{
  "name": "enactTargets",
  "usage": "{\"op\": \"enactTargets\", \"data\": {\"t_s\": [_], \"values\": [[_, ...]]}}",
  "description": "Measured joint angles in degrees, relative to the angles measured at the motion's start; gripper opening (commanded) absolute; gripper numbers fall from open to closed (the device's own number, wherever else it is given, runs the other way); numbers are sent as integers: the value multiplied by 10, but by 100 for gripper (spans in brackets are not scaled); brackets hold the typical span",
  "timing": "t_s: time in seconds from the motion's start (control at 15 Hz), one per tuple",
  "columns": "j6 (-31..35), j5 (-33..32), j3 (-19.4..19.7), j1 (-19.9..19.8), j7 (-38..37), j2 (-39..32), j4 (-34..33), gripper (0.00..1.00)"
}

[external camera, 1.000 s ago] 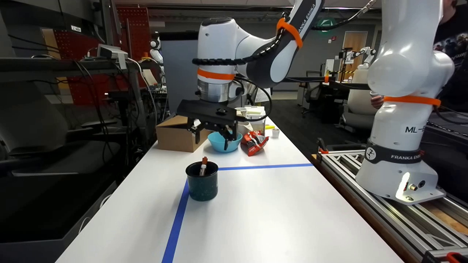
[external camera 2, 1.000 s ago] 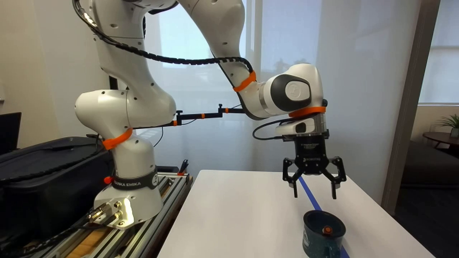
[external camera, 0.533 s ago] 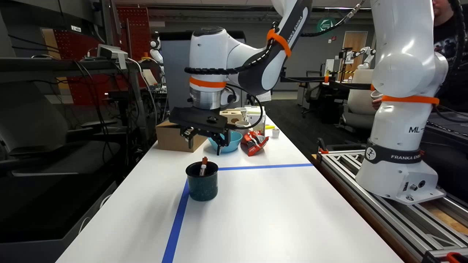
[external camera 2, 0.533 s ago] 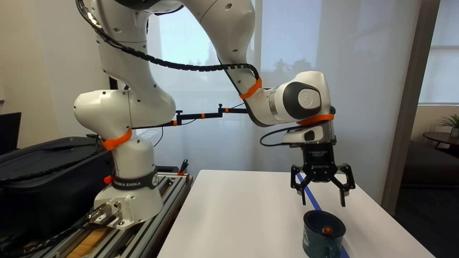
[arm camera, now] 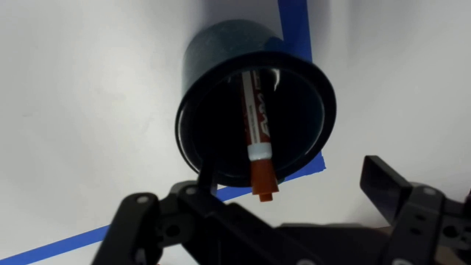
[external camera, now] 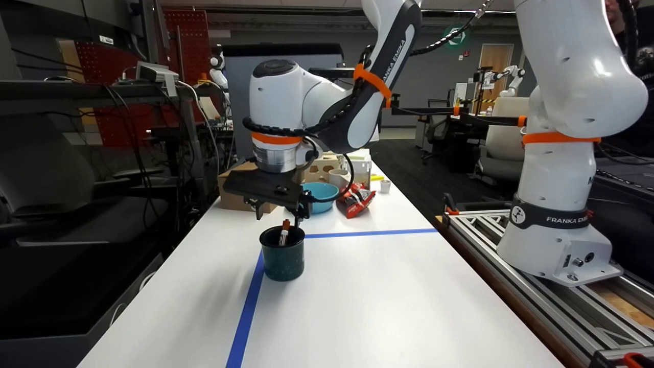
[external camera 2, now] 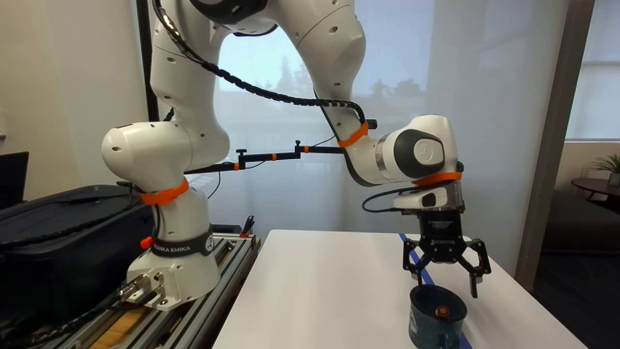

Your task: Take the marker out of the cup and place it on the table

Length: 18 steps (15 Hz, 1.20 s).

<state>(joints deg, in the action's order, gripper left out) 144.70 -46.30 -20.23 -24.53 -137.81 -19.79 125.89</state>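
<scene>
1 cup (external camera: 283, 265), 1 marker (arm camera: 258, 127) in it, 1 gripper (external camera 2: 446, 288) with 2 fingers (external camera 2: 474, 287) above it, on 1 arm (external camera 2: 329, 48) wearing 3 orange bands (external camera 2: 436, 179)
Under the cup: 1 table (external camera: 398, 306)
Meeting by the cup: 2 blue tape strips (external camera: 370, 233)
Well past the cup in an exterior view: 1 light blue bowl (external camera: 323, 206), 1 cardboard box (external camera: 230, 202), 1 red bag (external camera: 356, 201), 1 small white container (external camera: 385, 187)
Also pale items (external camera: 338, 178) past the cup, overlapping, can't get a number on them

Lower end of the marker (external camera: 284, 233) out of sight within the cup (external camera: 283, 262)
</scene>
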Motion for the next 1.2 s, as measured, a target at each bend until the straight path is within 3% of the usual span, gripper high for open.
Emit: {"op": "enactTargets", "data": {"t_s": [0.2,0.4,0.67,1.0,1.07,1.2], "values": [[18,36,106,115,10,0,-6,100],[23,49,166,182,10,0,-7,100],[22,50,219,235,9,3,-7,100],[16,49,256,266,8,9,-7,100],[14,49,260,270,8,9,-7,97],[11,47,267,276,7,9,-6,72]]}}
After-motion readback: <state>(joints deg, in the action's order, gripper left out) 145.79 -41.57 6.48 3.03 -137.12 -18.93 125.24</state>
